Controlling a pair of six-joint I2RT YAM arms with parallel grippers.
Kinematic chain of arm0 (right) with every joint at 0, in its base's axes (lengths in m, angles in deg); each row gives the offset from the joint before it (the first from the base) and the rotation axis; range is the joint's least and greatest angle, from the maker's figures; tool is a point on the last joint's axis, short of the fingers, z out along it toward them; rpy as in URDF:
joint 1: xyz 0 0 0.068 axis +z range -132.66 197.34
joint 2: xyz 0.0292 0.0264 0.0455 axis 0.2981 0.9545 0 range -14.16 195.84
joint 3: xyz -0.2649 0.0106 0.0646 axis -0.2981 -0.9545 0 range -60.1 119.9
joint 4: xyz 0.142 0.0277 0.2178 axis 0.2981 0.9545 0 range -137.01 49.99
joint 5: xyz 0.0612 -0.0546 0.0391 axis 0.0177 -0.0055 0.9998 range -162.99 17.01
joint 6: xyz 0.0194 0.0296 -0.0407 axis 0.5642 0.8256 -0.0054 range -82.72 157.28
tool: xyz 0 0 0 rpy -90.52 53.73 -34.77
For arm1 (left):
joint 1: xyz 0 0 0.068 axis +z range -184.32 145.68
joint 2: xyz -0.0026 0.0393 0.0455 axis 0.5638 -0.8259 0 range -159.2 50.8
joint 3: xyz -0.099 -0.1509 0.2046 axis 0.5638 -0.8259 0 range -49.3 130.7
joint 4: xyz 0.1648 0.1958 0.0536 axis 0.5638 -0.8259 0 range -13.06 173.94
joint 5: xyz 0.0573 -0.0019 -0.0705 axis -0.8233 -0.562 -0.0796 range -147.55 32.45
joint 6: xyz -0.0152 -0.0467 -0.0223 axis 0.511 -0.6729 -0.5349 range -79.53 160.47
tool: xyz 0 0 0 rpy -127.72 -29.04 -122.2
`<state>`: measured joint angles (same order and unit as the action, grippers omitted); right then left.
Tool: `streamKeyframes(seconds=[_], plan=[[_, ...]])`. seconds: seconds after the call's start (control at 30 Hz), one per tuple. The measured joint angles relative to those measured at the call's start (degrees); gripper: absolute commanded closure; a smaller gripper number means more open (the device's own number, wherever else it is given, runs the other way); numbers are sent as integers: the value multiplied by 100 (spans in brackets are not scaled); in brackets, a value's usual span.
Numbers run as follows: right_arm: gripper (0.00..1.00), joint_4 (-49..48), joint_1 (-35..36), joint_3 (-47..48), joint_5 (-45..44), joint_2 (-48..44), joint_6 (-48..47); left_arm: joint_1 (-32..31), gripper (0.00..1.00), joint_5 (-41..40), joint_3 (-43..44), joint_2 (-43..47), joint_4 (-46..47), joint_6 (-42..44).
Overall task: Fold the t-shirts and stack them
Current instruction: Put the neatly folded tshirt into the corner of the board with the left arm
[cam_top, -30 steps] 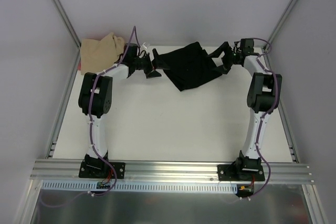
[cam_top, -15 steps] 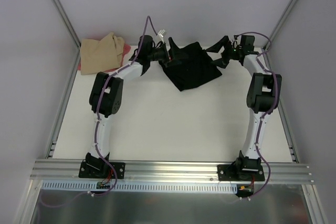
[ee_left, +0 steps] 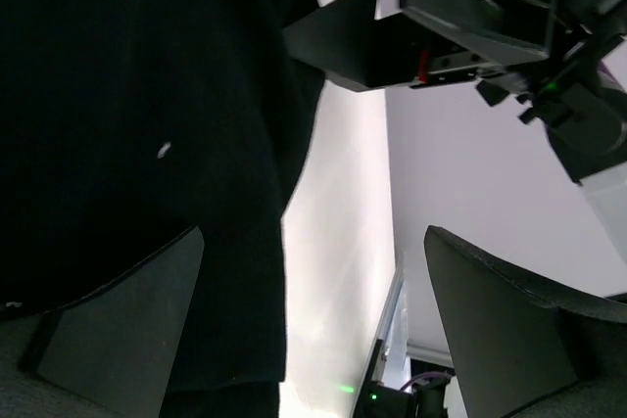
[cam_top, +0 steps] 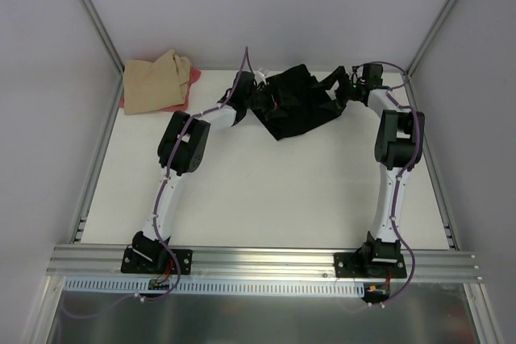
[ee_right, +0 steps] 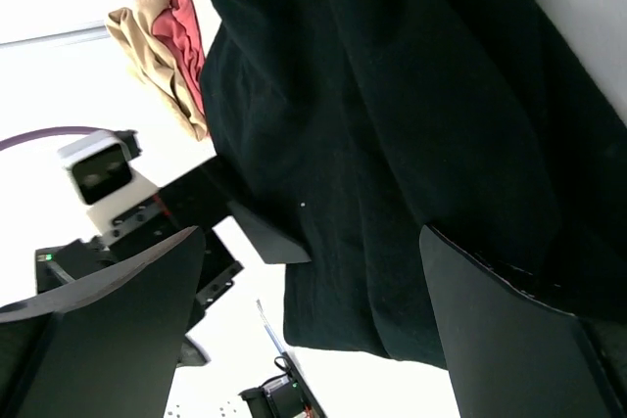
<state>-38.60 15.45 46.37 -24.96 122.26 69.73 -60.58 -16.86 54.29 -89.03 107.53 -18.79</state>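
Black t-shirt point(cam_top: 300, 112) lies crumpled at the far edge of the tabletop point(cam_top: 266, 191), between left gripper point(cam_top: 260, 100) and right gripper point(cam_top: 336, 92). Both jaws stand wide apart with cloth between them, and neither is clamped.

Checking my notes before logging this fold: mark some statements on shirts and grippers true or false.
The left gripper and right gripper are open. True.
The black shirt lies folded at the near edge. False: it lies rumpled at the far side, between the grippers.
The tan shirt lies on the pink shirt. True.
The right gripper is at the tan shirt. False: it is at the black shirt.
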Motion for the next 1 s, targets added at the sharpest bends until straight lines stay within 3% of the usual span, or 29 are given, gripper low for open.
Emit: streamKeyframes(seconds=[0.23, 0.47, 0.77, 1.0], plan=[[3, 87, 0, -479, 9, -22, -131, -188, 1, -68, -874, 72, 175, -35], [3, 203, 0, -1539, 13, -710, -367, -380, 1, -50, -1965, 855, 66, 321], [3, 470, 243, -3661, -396, -2275, -754, -411, 1, -74, -3088, 2149, -1394, 1582], [3, 636, 734, -5320, -767, -3814, -920, -363, 1, -404, -4221, 3637, -2610, 2511]])
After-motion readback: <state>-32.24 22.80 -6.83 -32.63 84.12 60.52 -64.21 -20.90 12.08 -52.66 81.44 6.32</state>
